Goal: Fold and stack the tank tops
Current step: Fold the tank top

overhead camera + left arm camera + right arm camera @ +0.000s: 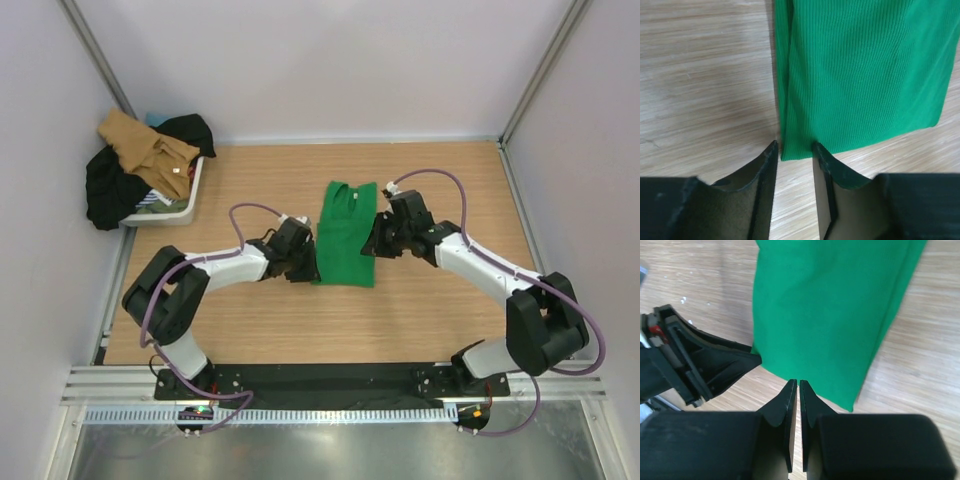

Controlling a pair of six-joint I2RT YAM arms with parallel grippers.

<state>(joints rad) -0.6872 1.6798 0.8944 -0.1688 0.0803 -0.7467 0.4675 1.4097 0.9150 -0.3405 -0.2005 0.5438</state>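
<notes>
The bright green tank top (345, 235) lies folded into a long strip on the wooden table (440, 310). My left gripper (305, 262) is at its near left corner. In the left wrist view the gripper (795, 147) is open, and the corner of the green cloth (860, 70) lies between the fingertips. My right gripper (375, 240) is at the strip's right edge. In the right wrist view the gripper (798, 383) is shut and empty, its tips at the hem of the green cloth (825, 315). The tan tank top (148, 150) lies on a clothes pile at the far left.
A white bin (185, 208) at the far left corner holds the pile, with black garments (110, 190) hanging over its side. White walls enclose the table on three sides. The left gripper's fingers (715, 365) show at the left of the right wrist view.
</notes>
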